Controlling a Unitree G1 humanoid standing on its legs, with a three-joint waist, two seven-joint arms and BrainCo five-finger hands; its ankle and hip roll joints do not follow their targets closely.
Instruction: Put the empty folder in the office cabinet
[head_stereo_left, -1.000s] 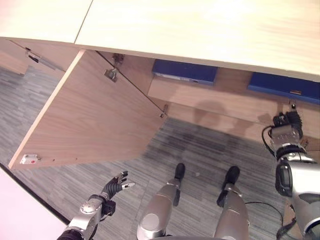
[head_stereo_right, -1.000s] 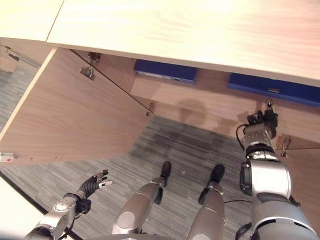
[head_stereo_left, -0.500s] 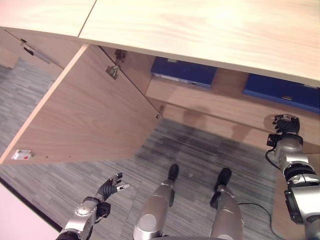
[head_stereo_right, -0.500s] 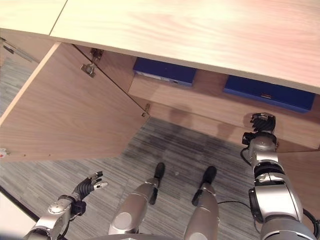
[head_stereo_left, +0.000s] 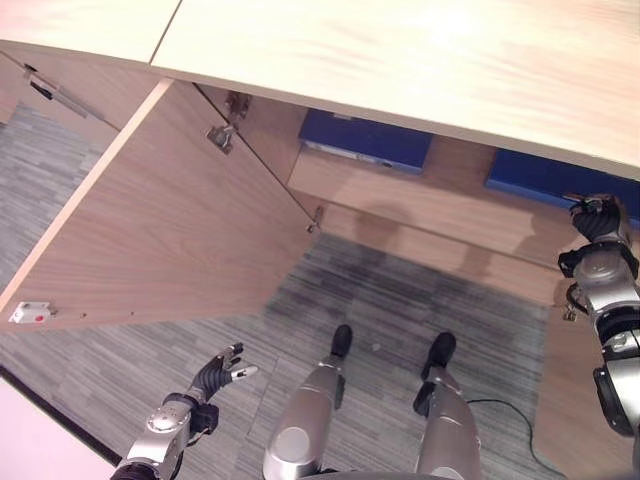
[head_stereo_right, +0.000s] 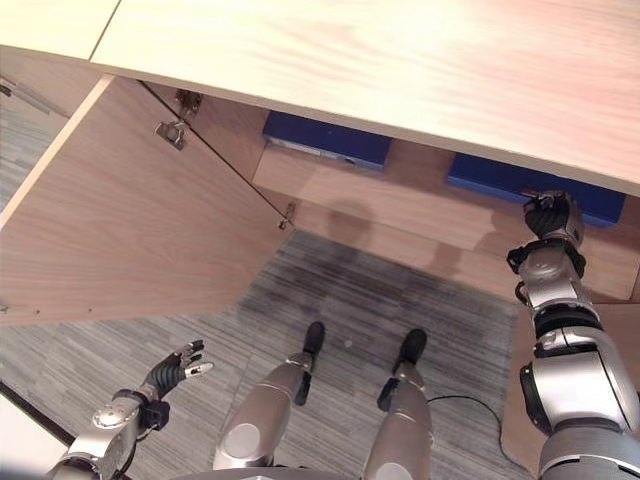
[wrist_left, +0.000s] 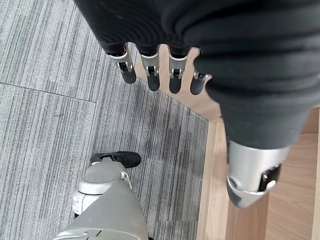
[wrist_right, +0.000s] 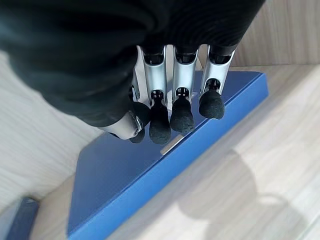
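Observation:
Two blue folders lie flat on the shelf inside the open office cabinet (head_stereo_left: 420, 200): one at the left (head_stereo_left: 368, 141), one at the right (head_stereo_left: 540, 176). My right hand (head_stereo_right: 548, 216) is raised in front of the right folder's near edge. In the right wrist view its fingers (wrist_right: 181, 107) are curled nearly shut just above that blue folder (wrist_right: 150, 175), thumb close beside them, nothing held. My left hand (head_stereo_left: 216, 374) hangs low over the carpet at the lower left, fingers spread and empty; the left wrist view shows its fingers (wrist_left: 151, 75) straight.
The cabinet's left door (head_stereo_left: 170, 230) stands wide open over the grey carpet (head_stereo_left: 400, 300). A second wooden door panel (head_stereo_left: 575, 400) is at the lower right. The pale cabinet top (head_stereo_left: 400, 60) overhangs the shelf.
My right hand has risen from the shelf's front edge to the right blue folder. The left hand has stayed low. The camera has shifted a little.

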